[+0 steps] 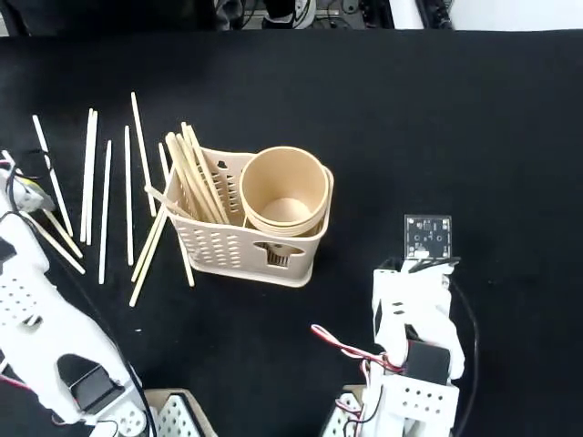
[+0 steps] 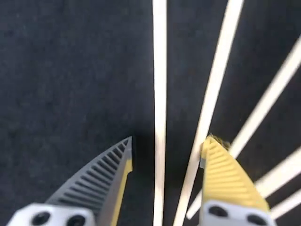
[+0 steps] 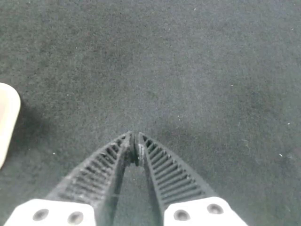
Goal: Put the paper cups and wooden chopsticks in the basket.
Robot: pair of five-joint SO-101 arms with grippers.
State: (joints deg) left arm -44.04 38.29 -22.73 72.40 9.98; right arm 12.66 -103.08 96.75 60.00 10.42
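Observation:
A cream basket (image 1: 239,248) stands mid-table holding stacked paper cups (image 1: 284,190) and several wooden chopsticks (image 1: 193,175). More chopsticks (image 1: 106,210) lie loose on the black cloth left of it, and some lean against the basket's left wall. My left gripper (image 2: 167,141) is open, low over the cloth at the far left, with one chopstick (image 2: 159,94) between its fingers and a second one (image 2: 217,89) along the yellow finger (image 2: 225,174). The left arm (image 1: 36,309) stands at the left edge. My right gripper (image 3: 135,137) is shut on nothing, over bare cloth right of the basket.
The right arm (image 1: 414,328) rests at the lower right, its wrist camera board (image 1: 427,235) facing up. A corner of the basket (image 3: 7,117) appears in the right wrist view. Bare black cloth spreads over the table's right half and far side.

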